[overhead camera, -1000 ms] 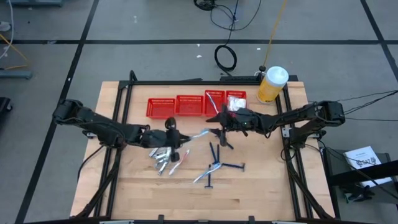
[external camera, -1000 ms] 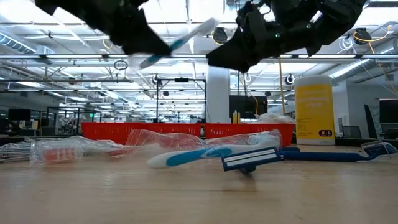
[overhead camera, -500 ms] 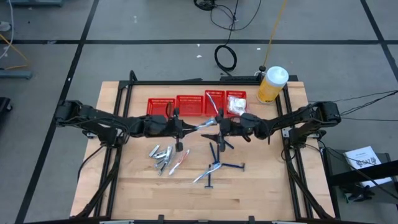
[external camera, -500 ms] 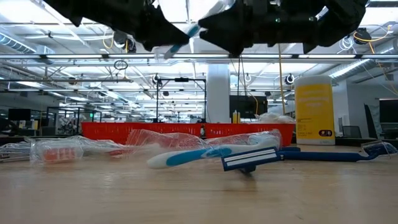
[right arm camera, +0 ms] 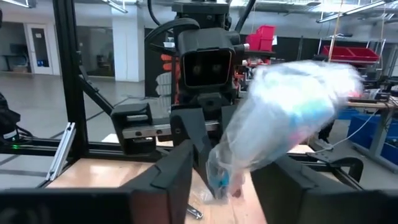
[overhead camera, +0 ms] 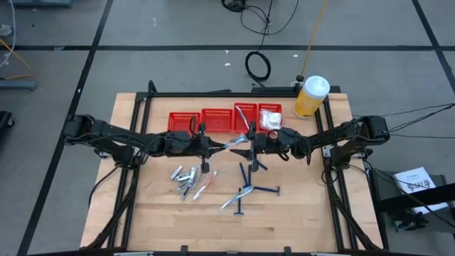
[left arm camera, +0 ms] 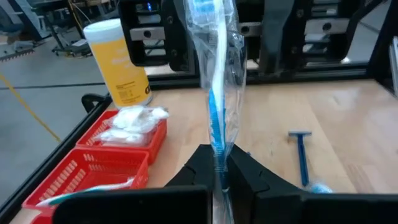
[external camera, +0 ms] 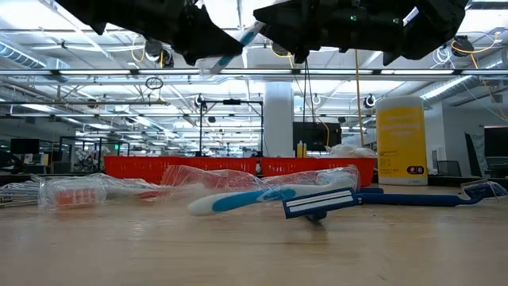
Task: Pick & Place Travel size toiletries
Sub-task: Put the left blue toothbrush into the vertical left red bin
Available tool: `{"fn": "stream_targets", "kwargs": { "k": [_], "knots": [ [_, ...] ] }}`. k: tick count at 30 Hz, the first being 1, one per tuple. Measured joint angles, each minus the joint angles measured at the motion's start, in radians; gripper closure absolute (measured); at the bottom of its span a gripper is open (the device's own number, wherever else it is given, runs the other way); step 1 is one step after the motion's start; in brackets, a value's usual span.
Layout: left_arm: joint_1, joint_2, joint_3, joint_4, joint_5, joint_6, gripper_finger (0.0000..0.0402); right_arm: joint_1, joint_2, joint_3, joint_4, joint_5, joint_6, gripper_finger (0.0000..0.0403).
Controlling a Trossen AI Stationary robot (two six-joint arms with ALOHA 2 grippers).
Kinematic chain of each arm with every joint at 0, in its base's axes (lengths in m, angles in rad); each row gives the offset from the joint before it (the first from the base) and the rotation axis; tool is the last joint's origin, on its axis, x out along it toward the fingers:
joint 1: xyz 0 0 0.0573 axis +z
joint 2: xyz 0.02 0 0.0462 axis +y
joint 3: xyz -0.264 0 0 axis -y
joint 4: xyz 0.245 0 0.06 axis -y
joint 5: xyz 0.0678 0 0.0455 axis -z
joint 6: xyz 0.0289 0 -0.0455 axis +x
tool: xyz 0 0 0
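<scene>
A white-teal toothbrush in a clear wrap (overhead camera: 231, 144) hangs in the air between my two grippers, above the table's middle. My left gripper (overhead camera: 211, 146) is shut on its one end. My right gripper (overhead camera: 250, 146) is open, with its fingers on either side of the brush's free end (right arm camera: 280, 112). On the table lie silvery tubes (overhead camera: 183, 178), a wrapped brush (overhead camera: 203, 183), dark-blue razors (overhead camera: 250, 171) and another white-teal brush (external camera: 262, 195). Small white packets (overhead camera: 270, 117) sit in the right-hand basket. My left gripper pinches the wrapped toothbrush between its two fingers at the end nearest it (left arm camera: 217, 152), wrap and handle together. The fingers come level from the table's left and lie along the brush. The brush is lifted clear and points toward the right gripper, its free end (external camera: 252, 33) slightly higher. My right gripper: I cannot tell whether its fingers (right arm camera: 180, 174) touch the wrap.
A row of red mesh baskets (overhead camera: 213, 122) stands just beyond the grippers, one with a brush (overhead camera: 245, 112) in it. A big yellow white-capped bottle (overhead camera: 311, 96) stands at the far right corner. Bare wood lies toward the near edge (overhead camera: 227, 227).
My left gripper has carried the toothbrush up and toward the far edge and the table's right, away from the tubes. My right gripper has risen until its fingers stand around the brush's free end. In the last half second both have stayed nearly still.
</scene>
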Motion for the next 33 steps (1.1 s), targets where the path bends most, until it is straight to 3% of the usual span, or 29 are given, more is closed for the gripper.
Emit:
{"fn": "stream_targets", "kwargs": {
  "k": [4,9,16,23,25,33],
  "knots": [
    [0.000,0.061,0.000,0.103,0.038,-0.002,0.0396,0.000,0.000,0.001,-0.001,0.001,-0.009,0.0310],
    [0.000,0.113,0.000,0.162,0.043,-0.002,0.0363,0.000,0.000,0.001,-0.040,0.001,-0.042,0.0387],
    [-0.004,0.095,0.000,0.184,-0.056,-0.064,0.0315,-0.017,0.000,0.001,-0.104,0.055,-0.027,0.0396],
    [-0.037,0.023,0.001,0.148,-0.219,-0.006,0.0241,-0.091,0.000,0.012,-0.181,0.159,-0.051,0.0398],
    [-0.048,0.000,0.000,0.145,-0.237,0.024,0.0225,-0.136,0.000,0.053,-0.263,0.160,-0.053,0.0398],
    [-0.069,-0.049,0.001,-0.018,-0.343,0.017,0.0198,-0.323,0.000,0.304,-0.876,0.157,-0.082,0.0398]
  ]
}}
